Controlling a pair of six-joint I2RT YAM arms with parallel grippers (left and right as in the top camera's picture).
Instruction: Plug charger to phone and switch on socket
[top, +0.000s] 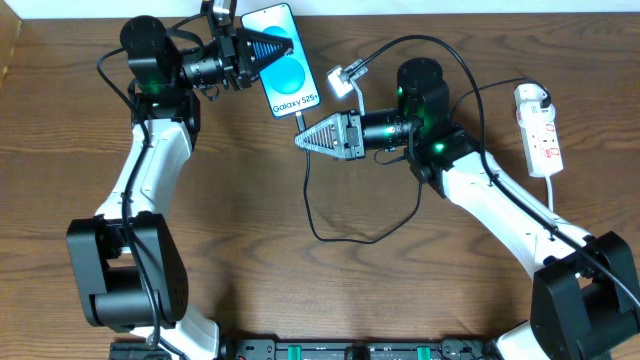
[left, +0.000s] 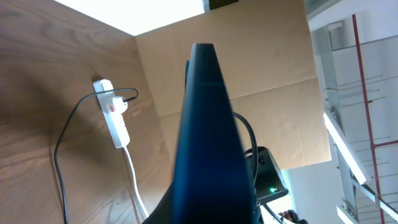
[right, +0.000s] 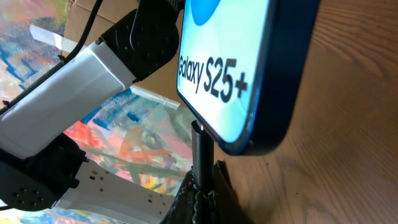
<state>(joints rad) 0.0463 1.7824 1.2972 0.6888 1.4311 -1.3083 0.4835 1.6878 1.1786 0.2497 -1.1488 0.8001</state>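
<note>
The phone (top: 290, 85) is held tilted high above the table, its blue screen reading "Galaxy S25+". My left gripper (top: 284, 47) is shut on its upper part. In the left wrist view only the phone's dark edge (left: 205, 124) shows between the jaws. My right gripper (top: 299, 140) is shut on the charger's black connector (top: 301, 122) just below the phone. In the right wrist view the connector tip (right: 199, 146) meets the phone's bottom edge (right: 249, 134); how deep it sits I cannot tell. The white socket (top: 540, 128) lies at the far right, away from both grippers.
The charger's thin black cable (top: 330, 238) loops over the middle of the table under my right arm. A small white part of my right gripper shows right of the phone. In the left wrist view the socket (left: 113, 115) has a black cable plugged in and a white lead (left: 134, 180).
</note>
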